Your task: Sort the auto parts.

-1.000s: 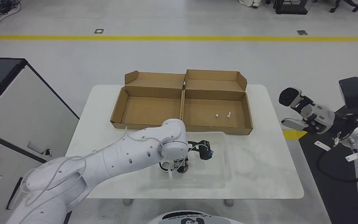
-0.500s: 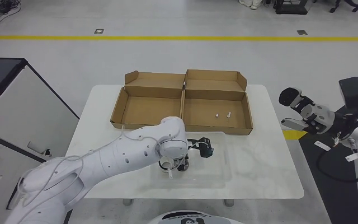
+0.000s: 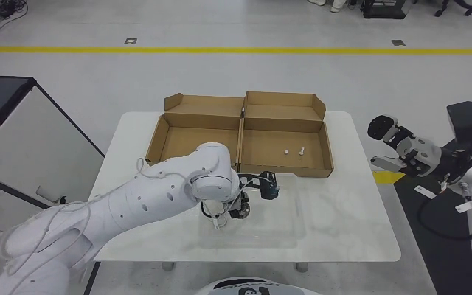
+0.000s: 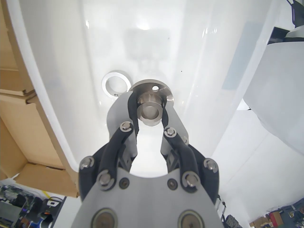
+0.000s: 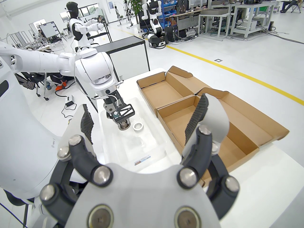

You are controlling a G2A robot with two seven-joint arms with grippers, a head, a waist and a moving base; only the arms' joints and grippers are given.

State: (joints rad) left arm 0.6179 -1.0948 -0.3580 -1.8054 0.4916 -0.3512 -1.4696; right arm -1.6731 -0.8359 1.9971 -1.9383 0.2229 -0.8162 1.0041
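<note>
Over the left end of the white tray (image 3: 295, 237), the left gripper (image 4: 149, 103) points downward, its fingers clamped on the barrel of a flanged metal hub (image 4: 148, 114). Most of the tray floor (image 5: 152, 149) extends toward the robot's right. The tray's raised walls (image 4: 47, 72) run along both sides of the gripper, and the front wall of the cardboard boxes stands just past the far one. A metal ring (image 4: 106, 88) lies flat on the floor just beside the hub's flange; whether the two touch cannot be told.

The hub is bright machined metal: a short hollow cylinder with a toothed collar, joined to a wide round flange pierced by a small hole. Its long axis follows the fingers, roughly upright, with the flange lowermost and the open barrel end toward the wrist. Contact between flange and tray floor cannot be judged.

Two small white parts (image 3: 293, 152) lie in the right box (image 3: 269, 151); the left box (image 3: 195, 144) adjoins it. The right gripper (image 5: 144, 107) hangs beyond the table's (image 3: 354, 221) right side, fingers spread apart.
</note>
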